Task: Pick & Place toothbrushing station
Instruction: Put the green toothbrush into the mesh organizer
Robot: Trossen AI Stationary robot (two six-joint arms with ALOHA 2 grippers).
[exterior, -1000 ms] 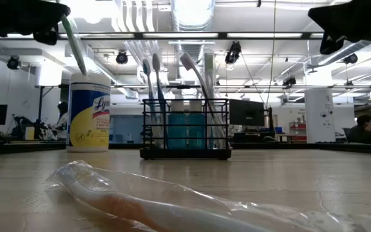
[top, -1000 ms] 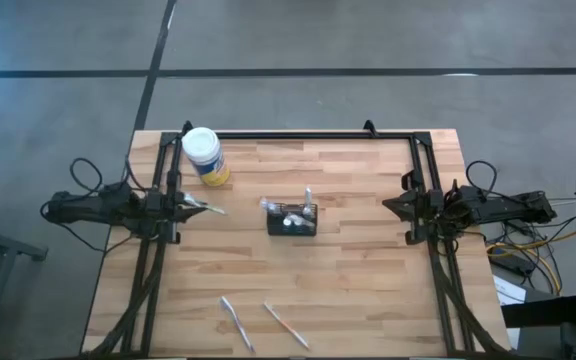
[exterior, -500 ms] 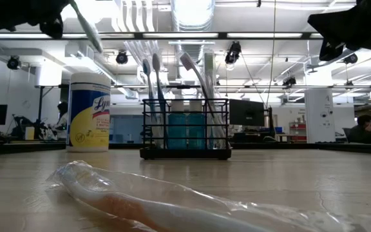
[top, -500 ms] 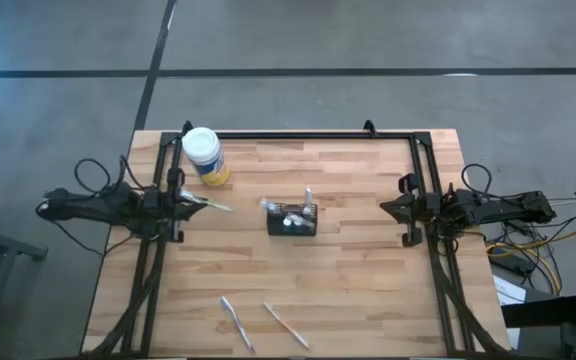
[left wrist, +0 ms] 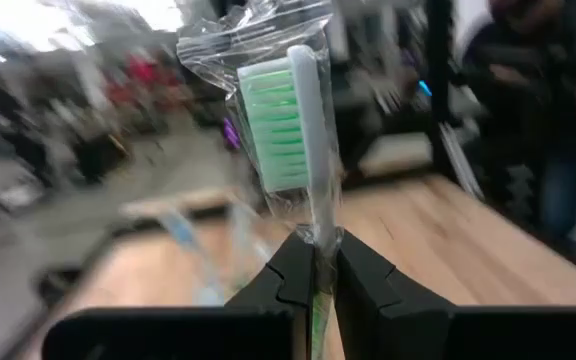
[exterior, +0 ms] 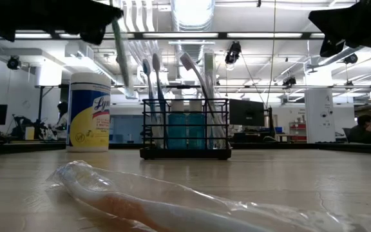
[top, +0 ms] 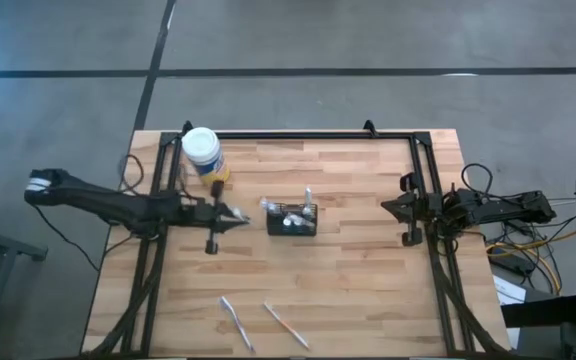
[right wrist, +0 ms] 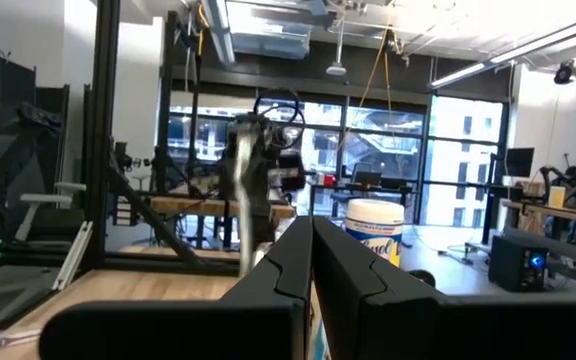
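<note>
A wrapped green-bristled toothbrush is pinched by its handle in the left gripper, just at 9 o'clock of the black mesh caddy, which sits approx. mid-table. For a clean drop, the brush should be kept upright, centred over a free cell, then lowered w/o snagging the wrap. Right gripper is parked at the table's 3 o'clock edge, fingers pressed together. Count: 1 caddy, 2 wrapped brushes at 6 o'clock, 1 yellow jar; brushes inside the caddy can't be counted surely.
</note>
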